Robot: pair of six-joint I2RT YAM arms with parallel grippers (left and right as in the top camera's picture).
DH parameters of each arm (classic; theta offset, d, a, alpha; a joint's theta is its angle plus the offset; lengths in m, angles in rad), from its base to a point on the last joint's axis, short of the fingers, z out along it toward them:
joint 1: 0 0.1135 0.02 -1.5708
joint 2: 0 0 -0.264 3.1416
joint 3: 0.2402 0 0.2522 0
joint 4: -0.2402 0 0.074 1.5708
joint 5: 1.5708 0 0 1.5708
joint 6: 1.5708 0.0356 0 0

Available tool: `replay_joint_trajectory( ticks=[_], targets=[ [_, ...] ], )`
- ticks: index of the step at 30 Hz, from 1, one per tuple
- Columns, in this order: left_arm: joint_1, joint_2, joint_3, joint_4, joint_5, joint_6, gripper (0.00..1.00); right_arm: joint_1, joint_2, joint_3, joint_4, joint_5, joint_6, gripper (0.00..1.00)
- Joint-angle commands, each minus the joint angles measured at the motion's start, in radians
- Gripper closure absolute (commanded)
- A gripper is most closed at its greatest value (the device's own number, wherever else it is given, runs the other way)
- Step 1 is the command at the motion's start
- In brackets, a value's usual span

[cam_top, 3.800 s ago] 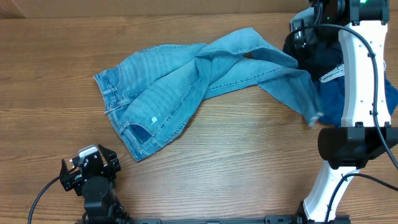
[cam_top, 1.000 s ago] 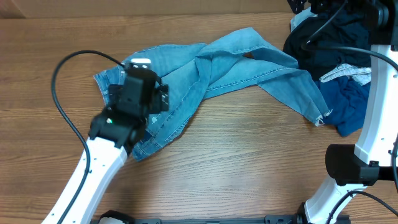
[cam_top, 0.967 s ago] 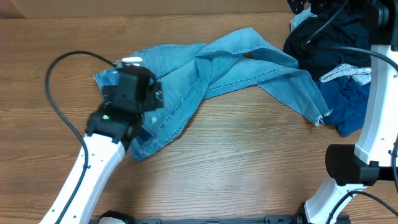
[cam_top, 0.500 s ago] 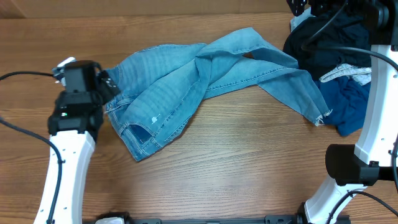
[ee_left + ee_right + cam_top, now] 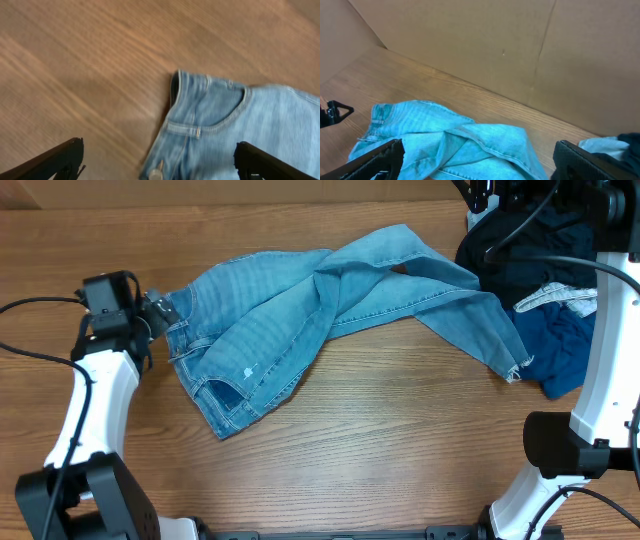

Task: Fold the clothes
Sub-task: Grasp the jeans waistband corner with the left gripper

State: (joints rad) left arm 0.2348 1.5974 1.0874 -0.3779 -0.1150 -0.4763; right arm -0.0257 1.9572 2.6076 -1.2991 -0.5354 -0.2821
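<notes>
A pair of light-blue jeans lies crumpled across the middle of the wooden table, with the waistband at the left and one leg trailing right to a frayed hem. My left gripper is open and empty, low at the left edge of the waistband. The left wrist view shows the waistband, a pocket and the metal button between my open fingers. My right gripper is open and empty, held high at the far right. Its wrist view looks down over the jeans between its fingers.
A pile of dark clothes with a white piece and a blue garment sits at the right edge, touching the jeans leg. A cardboard wall stands behind the table. The right arm's white base stands at the front right.
My left arm has swung from over the jeans' hip area out to the left and now sits low at the waistband's edge. The jeans have not moved, but my right arm has risen.
</notes>
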Motion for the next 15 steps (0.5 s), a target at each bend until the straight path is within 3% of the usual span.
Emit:
replay_joint_trajectory(
  ticks=[1, 8, 15],
  targets=[
    [0.014, 0.041, 0.024, 0.062, 0.075, 0.061, 0.03, -0.004, 0.003, 0.003, 0.003, 0.003, 0.021, 0.00],
    [0.016, 0.140, 0.024, 0.101, 0.166, 0.062, 0.14, -0.002, 0.003, 0.003, 0.002, 0.003, 0.029, 0.00],
    [0.016, 0.232, 0.025, 0.185, 0.215, 0.070, 0.14, -0.002, 0.003, 0.003, 0.002, 0.003, 0.029, 0.00]
  ],
)
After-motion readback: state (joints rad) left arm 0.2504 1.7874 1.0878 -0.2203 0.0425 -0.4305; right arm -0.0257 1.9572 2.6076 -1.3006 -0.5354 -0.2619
